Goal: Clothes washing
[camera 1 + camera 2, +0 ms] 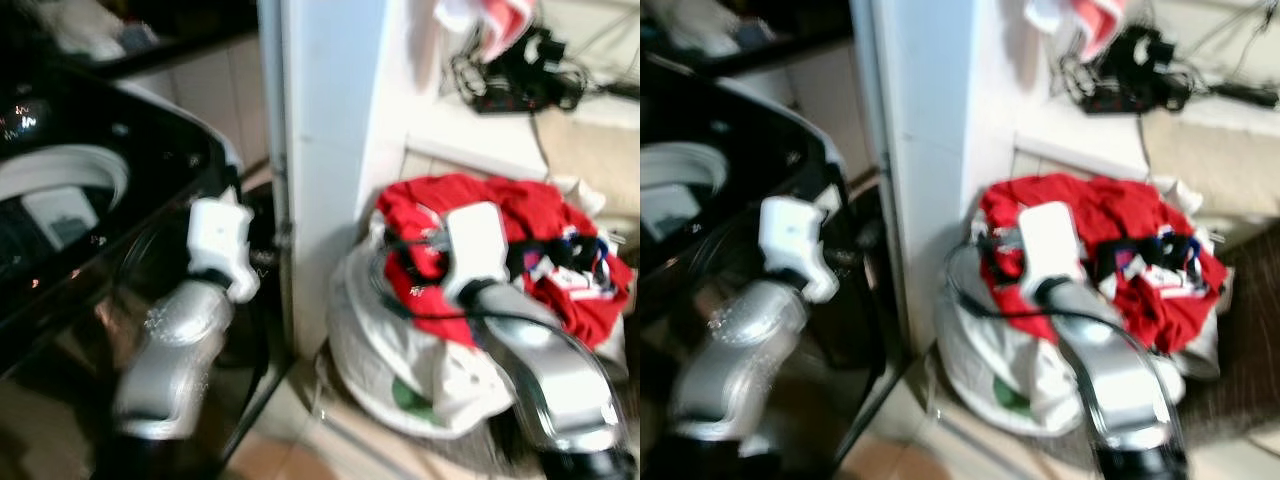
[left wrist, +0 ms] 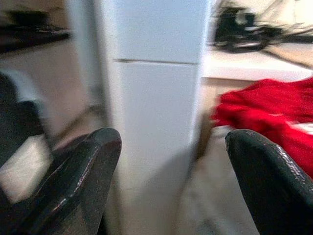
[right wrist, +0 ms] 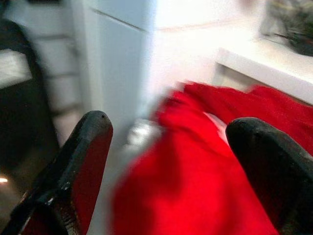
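You have the pile of red clothes (image 1: 480,215) heaped on top of a white laundry bag (image 1: 400,360) that sits on something brown, just beside the tall white pillar (image 1: 330,120) and on your right of it. Your right claw (image 3: 166,166) is released, its 2 black fingers (image 3: 73,166) spread wide with the red fabric close in front of them and between them; from the head cameras the right arm's white wrist housing (image 1: 475,250) lies over the middle of the red heap, though the blur makes it hard to say whether the fingers touch the cloth. Some dark blue and white garments (image 1: 570,265) are mixed into the far right side of the pile. Your left claw (image 2: 171,181) is also released, both fingers (image 2: 83,181) apart with nothing between them, pointing at the side of the white pillar. The left arm (image 1: 180,340) is raised in front of the black glossy washing machine (image 1: 90,200), which stands on your left of the pillar with its pale drum opening (image 1: 60,175) visible at the top. On the white ledge (image 1: 480,140) behind the pile lies a tangle of black cables (image 1: 520,70).
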Controlling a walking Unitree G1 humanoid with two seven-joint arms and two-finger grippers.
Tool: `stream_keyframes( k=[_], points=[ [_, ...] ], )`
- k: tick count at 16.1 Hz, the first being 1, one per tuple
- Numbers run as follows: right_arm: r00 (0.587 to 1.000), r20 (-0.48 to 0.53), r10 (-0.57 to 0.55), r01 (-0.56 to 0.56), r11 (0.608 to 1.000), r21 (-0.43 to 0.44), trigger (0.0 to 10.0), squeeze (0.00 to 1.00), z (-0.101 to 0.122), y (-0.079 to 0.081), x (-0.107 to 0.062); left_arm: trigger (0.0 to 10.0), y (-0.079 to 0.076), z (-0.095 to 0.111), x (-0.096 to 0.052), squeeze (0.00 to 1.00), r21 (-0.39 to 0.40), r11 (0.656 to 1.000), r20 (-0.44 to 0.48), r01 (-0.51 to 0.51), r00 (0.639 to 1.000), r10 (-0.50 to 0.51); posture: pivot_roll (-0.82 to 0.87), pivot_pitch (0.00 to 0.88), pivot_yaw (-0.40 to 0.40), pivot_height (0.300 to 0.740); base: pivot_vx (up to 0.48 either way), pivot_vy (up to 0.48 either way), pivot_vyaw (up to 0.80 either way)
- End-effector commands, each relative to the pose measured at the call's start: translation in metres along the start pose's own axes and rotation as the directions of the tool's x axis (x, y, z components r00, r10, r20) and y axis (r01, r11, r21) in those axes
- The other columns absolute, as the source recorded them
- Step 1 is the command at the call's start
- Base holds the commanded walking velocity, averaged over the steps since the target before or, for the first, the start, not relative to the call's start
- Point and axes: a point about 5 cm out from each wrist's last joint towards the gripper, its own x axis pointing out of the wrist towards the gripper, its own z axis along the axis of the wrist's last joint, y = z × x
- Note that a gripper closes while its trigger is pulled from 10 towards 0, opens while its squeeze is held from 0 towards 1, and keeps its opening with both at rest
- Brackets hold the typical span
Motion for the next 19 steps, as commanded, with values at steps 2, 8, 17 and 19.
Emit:
stream_keyframes(
  k=[2, 8, 17, 19],
  points=[
    [1.000, 0.017, -0.009, 0.009, 1.000, -0.001, 10.0, 0.00, 0.005, 0.002, 0.001, 10.0, 0.012, 0.003, -0.003, 0.00, 0.018, 0.999, 0.009, -0.037, 0.999, 0.037, -0.06, 0.000, -0.020, 0.740, 0.000, 0.000, 0.00],
    [0.981, -0.071, -0.182, 0.185, 0.982, 0.046, 10.0, 1.00, -0.002, -0.037, 0.007, 10.0, 0.015, 0.003, -0.003, 0.00, 0.024, 0.999, 0.006, -0.031, 0.999, 0.031, -0.06, 0.000, -0.013, 0.740, 0.000, 0.000, 0.00],
    [0.942, -0.182, -0.281, 0.291, 0.956, 0.031, 10.0, 1.00, -0.032, -0.093, 0.029, 10.0, 0.005, 0.001, -0.004, 0.00, 0.011, 0.998, -0.019, 0.058, 0.998, -0.058, -0.05, 0.000, -0.007, 0.740, 0.000, 0.000, 0.00],
    [0.939, -0.208, -0.275, 0.283, 0.959, 0.007, 10.0, 1.00, -0.040, -0.101, 0.038, 10.0, 0.005, 0.002, -0.003, 0.00, 0.015, 0.998, -0.018, 0.068, 0.998, -0.068, -0.04, 0.000, -0.008, 0.740, 0.000, 0.000, 0.00]
  ],
)
